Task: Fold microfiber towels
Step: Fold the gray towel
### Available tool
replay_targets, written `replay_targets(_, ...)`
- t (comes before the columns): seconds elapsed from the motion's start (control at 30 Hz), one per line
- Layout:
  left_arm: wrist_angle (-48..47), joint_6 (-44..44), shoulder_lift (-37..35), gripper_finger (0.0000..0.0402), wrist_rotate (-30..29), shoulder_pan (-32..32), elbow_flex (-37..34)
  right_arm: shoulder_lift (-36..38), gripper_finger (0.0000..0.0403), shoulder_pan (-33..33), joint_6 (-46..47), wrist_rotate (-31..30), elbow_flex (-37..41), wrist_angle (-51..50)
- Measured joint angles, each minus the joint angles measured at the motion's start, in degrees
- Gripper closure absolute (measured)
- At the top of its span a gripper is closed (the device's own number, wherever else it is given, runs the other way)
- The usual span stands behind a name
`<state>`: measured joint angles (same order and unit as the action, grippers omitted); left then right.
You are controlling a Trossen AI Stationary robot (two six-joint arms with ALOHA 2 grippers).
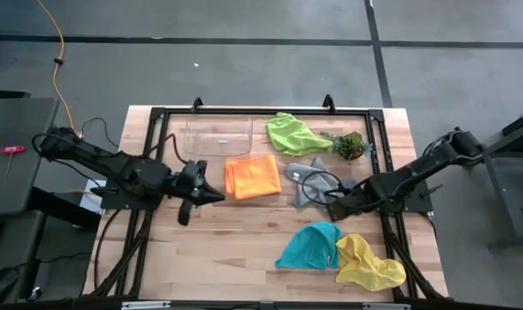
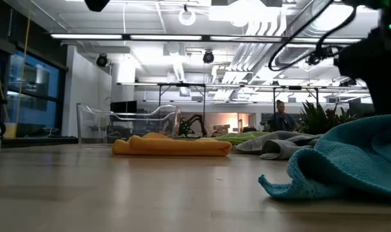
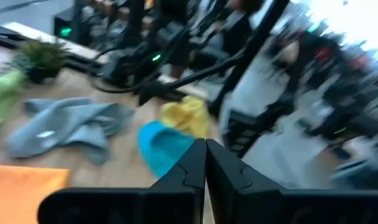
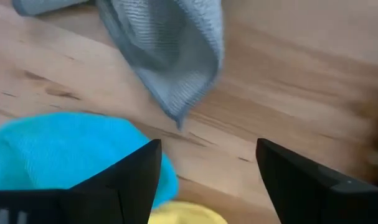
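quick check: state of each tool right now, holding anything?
Left tool: shut, empty, beside the folded orange towel.
Right tool: open, empty, over bare table near the grey towel.

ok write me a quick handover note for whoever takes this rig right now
Left gripper: shut, empty, beside the orange towel.
Right gripper: open, empty, over bare table near the grey towel.
Done: orange towel looks folded flat.
Left: grey, green towel, teal towel and yellow towel all lie crumpled. Green is at the far edge by the plant; teal and yellow touch at the near edge.
Likely next: grey.
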<state>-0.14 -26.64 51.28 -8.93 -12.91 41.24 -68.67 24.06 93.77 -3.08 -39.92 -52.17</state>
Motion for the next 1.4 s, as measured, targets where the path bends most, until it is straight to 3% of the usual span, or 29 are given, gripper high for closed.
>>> replay_targets(0.13, 7.51, -1.65, -3.09, 0.0401, 0.78, -0.01, -4.48, 1.63, 0.0171, -0.57, 1.39, -1.82, 5.93, 8.49)
replay_targets(0.33, 7.76, -1.67, -3.59, 0.0401, -0.78, 0.02, -4.88, 1.58, 0.0187, -1.67, 1.22, -2.94, 10.89, 19.11)
replay_targets(0.6, 7.31, -1.67, -3.29, 0.0401, -2.09, 0.05, -4.84, 1.56, 0.0219, -1.67, -2.61, -4.36, 11.07, 21.04)
replay_targets(0.73, 5.91, -1.67, -3.27, 0.0401, -2.72, 0.17, -4.82, 1.61, 0.0266, -1.67, -2.83, -4.79, 11.03, 20.94)
replay_targets(0.9, 5.36, -1.67, -3.27, 0.0401, -3.27, 0.17, -4.82, 2.70, 0.0363, -1.61, -4.83, -4.02, 10.66, 20.66)
replay_targets(0.97, 5.18, -1.67, -3.27, 0.0401, -3.27, 0.17, -4.82, 4.14, 0.0392, -1.54, -6.58, -4.65, 8.76, 18.14)
replay_targets(1.23, 4.90, 1.83, -3.27, 0.0394, -7.66, 0.24, -4.82, 6.69, 0.0399, -3.73, -19.29, -10.48, -10.66, 1.09)
replay_targets(1.4, 4.99, 3.97, -1.36, 0.0357, -7.73, 2.38, -4.77, 2.82, 0.0402, -7.06, -30.55, -8.70, -22.02, 0.30)
